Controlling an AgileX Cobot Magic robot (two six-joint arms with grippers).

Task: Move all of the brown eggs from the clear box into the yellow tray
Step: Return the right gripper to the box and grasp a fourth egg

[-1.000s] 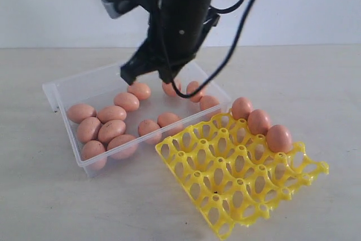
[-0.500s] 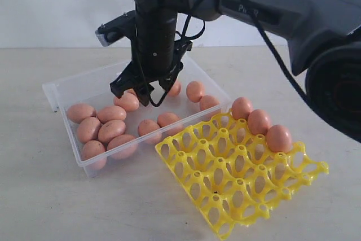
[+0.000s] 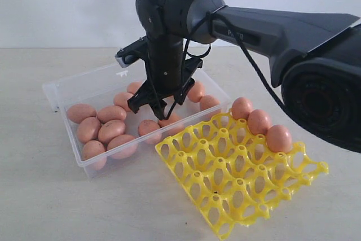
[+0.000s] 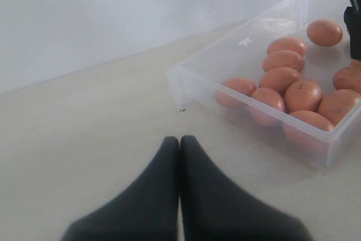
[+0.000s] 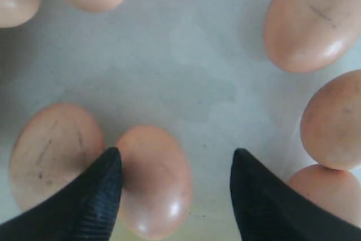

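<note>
Three brown eggs point(image 3: 259, 121) sit in the far row of the yellow tray point(image 3: 225, 196), which lies skewed on the table point(image 3: 56, 207) just beside the right end of the clear box point(image 3: 62, 91); every other cup that shows is bare. About a dozen more eggs lie loose in the box, most of them bunched at its left end and a few along its far and right sides. Low inside the box, toward its right half, hangs the right gripper point(image 3: 157, 107), its fingers spread apart and clasping nothing. In the right wrist view a single egg point(image 5: 155, 179) lies on the box floor between those fingers, close against one and clear of the other. Off to the left, the left gripper point(image 4: 179, 142) hovers over bare table well apart from the box, its fingers pressed together on nothing.
</note>
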